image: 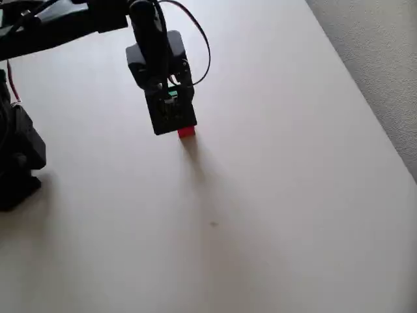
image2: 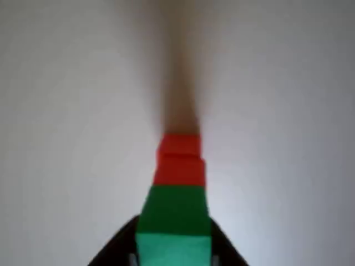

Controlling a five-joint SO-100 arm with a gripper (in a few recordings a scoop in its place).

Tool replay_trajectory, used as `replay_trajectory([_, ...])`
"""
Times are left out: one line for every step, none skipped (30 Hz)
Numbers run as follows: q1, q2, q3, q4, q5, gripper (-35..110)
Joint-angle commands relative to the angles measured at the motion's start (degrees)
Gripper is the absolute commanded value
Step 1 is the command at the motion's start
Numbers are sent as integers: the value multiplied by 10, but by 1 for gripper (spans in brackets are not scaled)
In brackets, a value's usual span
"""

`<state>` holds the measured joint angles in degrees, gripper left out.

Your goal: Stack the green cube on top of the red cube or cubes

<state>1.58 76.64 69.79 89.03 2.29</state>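
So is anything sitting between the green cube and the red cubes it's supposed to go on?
Nothing visible. In the wrist view the green cube, flanked by the end effector, sits directly against the two red cubes, with bare table around them.

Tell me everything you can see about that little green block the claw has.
The green cube is small, plain and matte, like solid plastic or painted wood. In the wrist view it sits between the black fingers of the claw, squarely above the two stacked red cubes; whether it rests on them is unclear. In the overhead view just a sliver of green shows inside the dark claw.
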Motion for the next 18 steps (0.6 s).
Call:
replay_trajectory([-12, 4, -2, 0, -6, 7])
replay_trajectory([-13, 4, -2, 2, -7, 8])
replay_trajectory([-15, 4, -2, 3, -8, 10])
replay_trajectory([-16, 3, -2, 5, -11, 12])
replay_trajectory([-18, 2, -2, 7, -14, 14])
replay_trajectory([-18, 2, -2, 8, -17, 16])
replay_trajectory([-18, 1, -2, 9, -18, 17])
replay_trajectory([-18, 1, -2, 10, -18, 17])
replay_trajectory([-18, 1, -2, 11, -21, 18])
replay_trajectory([-18, -1, -3, 12, -25, 19])
replay_trajectory([-18, -2, -3, 13, -26, 19])
replay_trajectory([-17, -2, -3, 15, -27, 19])
replay_trajectory([-15, -3, -3, 15, -27, 19])
replay_trajectory([-14, -3, -4, 17, -29, 19])
replay_trajectory([-12, -3, -6, 19, -31, 19])
replay_trajectory([-11, 0, -7, 21, -33, 19])
replay_trajectory([-9, 4, -7, 24, -34, 19])
replay_trajectory([-8, 10, -7, 26, -35, 19])
